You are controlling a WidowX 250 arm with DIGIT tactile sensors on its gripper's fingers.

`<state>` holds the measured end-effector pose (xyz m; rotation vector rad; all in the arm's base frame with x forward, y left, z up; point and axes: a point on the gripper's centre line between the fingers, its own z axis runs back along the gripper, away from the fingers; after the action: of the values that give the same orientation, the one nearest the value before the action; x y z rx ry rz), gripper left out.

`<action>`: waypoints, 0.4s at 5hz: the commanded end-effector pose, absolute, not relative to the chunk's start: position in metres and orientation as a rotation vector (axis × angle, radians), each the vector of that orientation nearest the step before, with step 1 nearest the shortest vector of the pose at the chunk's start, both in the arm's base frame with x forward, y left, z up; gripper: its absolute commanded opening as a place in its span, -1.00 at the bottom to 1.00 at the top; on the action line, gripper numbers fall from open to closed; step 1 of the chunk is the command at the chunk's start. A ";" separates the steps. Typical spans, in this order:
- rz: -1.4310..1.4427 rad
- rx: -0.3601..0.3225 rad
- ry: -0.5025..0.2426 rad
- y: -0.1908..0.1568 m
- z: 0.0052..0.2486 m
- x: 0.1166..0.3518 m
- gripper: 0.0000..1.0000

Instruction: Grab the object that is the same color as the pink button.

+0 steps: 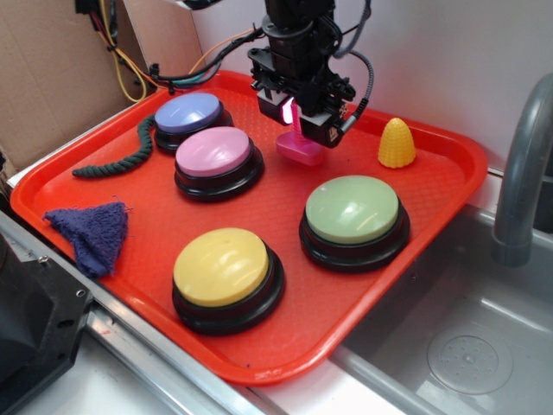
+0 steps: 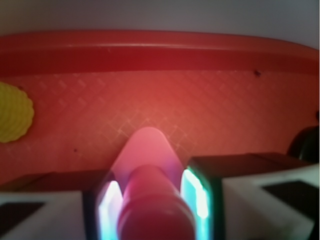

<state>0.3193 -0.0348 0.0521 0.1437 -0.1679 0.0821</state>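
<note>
Red plastic tray (image 1: 415, 285): a textured rectangular tray on a metal counter beside a steel sink, holding everything below
Small pink plastic toy bolt (image 1: 299, 147): a ribbed post standing upright on a flat base, toward the tray's far edge, just right of the pink button and apart from it
Black robot gripper (image 1: 294, 112): reaching down from above, its two fingers pressed against either side of the bolt's post; the wrist view shows glowing pads (image 2: 196, 192) hugging the post (image 2: 150, 205) closely
Pale pink dome button with black base (image 1: 214, 156): left of the bolt, in the back half of the tray
Lavender-blue dome button (image 1: 188, 115): behind the pink one, touching or nearly touching it
Green dome button (image 1: 352, 212): front right of the bolt
Yellow dome button (image 1: 223, 266): nearest the front edge
Yellow ribbed cone (image 1: 397, 143): upright, right of the gripper, near the back rim
Dark green rope (image 1: 117, 160): curled at the left
Blue cloth scrap (image 1: 91, 232): front left corner
</note>
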 end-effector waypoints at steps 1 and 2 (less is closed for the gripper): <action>0.105 0.102 -0.269 -0.037 0.112 0.332 -1.00; 0.152 0.025 -0.284 -0.035 0.157 0.310 -1.00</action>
<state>0.2998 -0.0412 0.1345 0.0413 -0.2044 0.1410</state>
